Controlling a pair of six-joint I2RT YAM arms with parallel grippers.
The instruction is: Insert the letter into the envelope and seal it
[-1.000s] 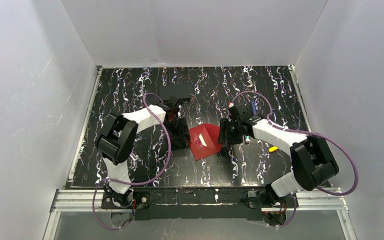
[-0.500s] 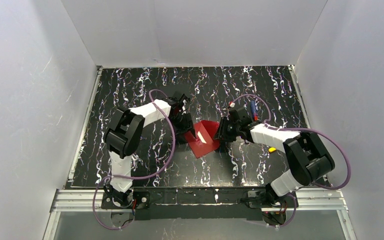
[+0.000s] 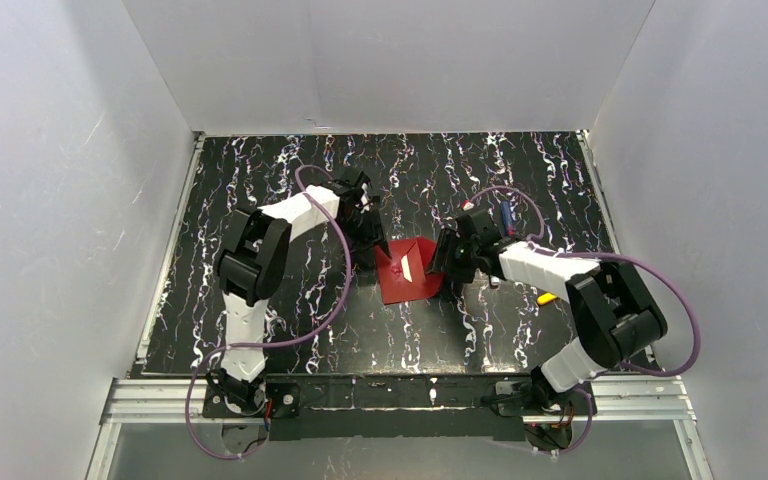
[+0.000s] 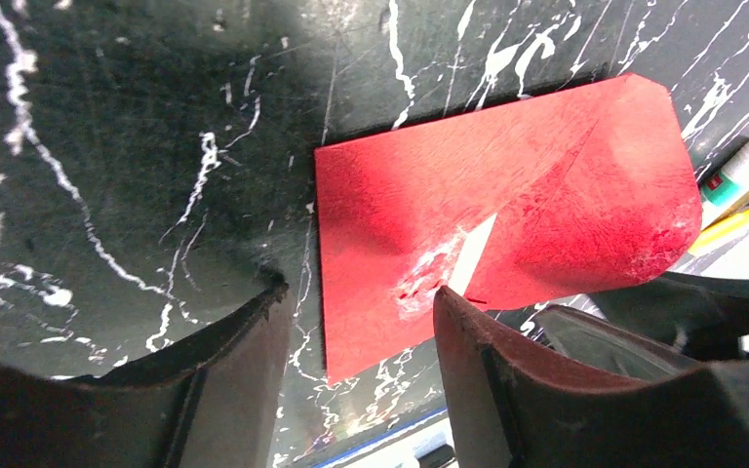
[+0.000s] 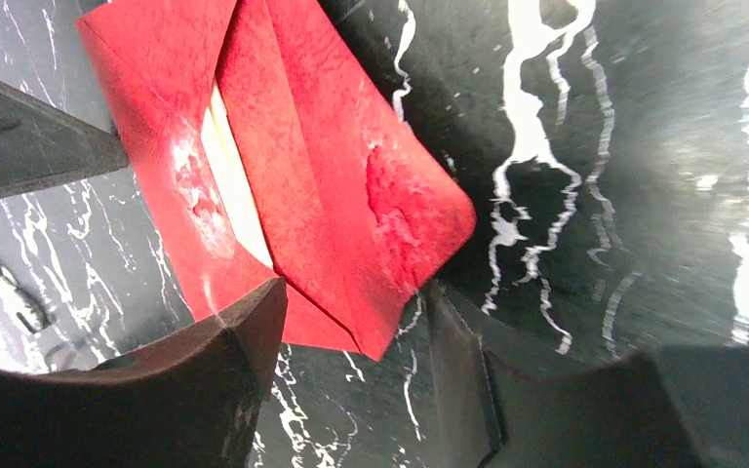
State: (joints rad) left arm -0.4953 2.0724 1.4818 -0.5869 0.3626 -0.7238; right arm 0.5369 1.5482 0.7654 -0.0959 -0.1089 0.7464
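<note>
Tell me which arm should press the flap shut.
Right arm, probably: the unsealed flap lies just ahead of its open jaws, while the left arm has its jaws at the opposite edge of the envelope.

The bench has a black top veined with white, marble-like streaks, and in the wrist views it is glossy enough to catch soft reflections. Three plain white panels enclose it: a back wall, a left wall and a right wall, the side ones slanting outward in the overhead view. A thin metal strip runs along the bench's left edge and a matching strip along its right. An aluminium rail lies across the near edge, with a dull grey surface below it. The light is even and diffuse, and shadows are faint.
</note>
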